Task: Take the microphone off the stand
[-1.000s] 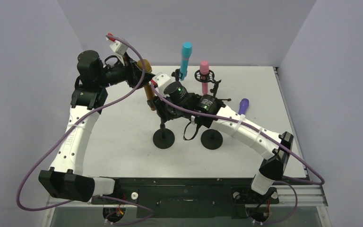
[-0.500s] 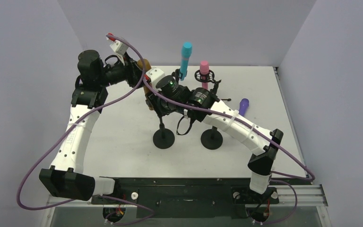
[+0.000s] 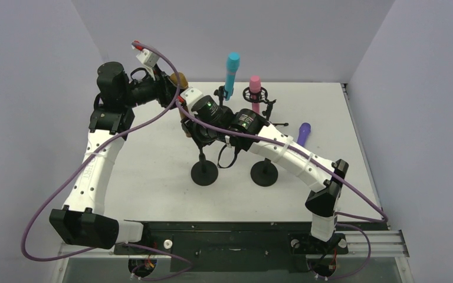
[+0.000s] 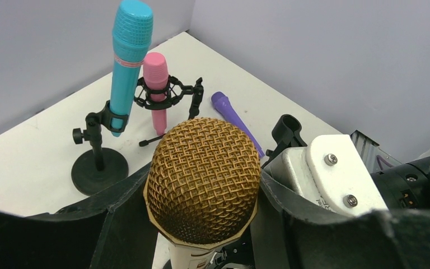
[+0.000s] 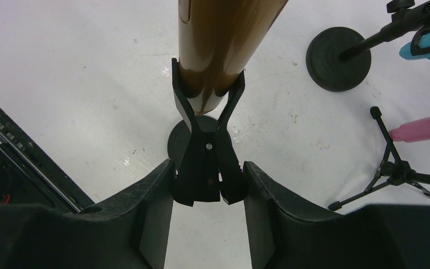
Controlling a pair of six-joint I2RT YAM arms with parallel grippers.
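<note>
Here we have the gold mic (image 4: pixel 203 179) seated in the clip (image 5: pixel 208 151) of its stand (image 3: pixel 204 173), near the middle of the table (image 3: pixel 147 171). Up top, the left gripper (image 4: pixel 201 207) has it. Its fingers (image 4: pixel 117 224) press on both sides of the mesh head, pinching the mic. Down below, the right gripper (image 5: pixel 208 196) is squeezed onto the clip's handles, with its pads (image 5: pixel 157 213) touching either side. The clip's prongs hug the mic's brown barrel.

From above we see both arms meeting over that stand, the left one coming in from the left and the right one reaching across from the right. Behind them a blue mic (image 3: pixel 232 65) sits on its own stand, with a pink mic (image 3: pixel 255 84) in a shock mount just beside it. A purple mic (image 3: pixel 303 132) lies flat on the table to the right. A second round base (image 3: pixel 264 173) sits just beside the first.
</note>
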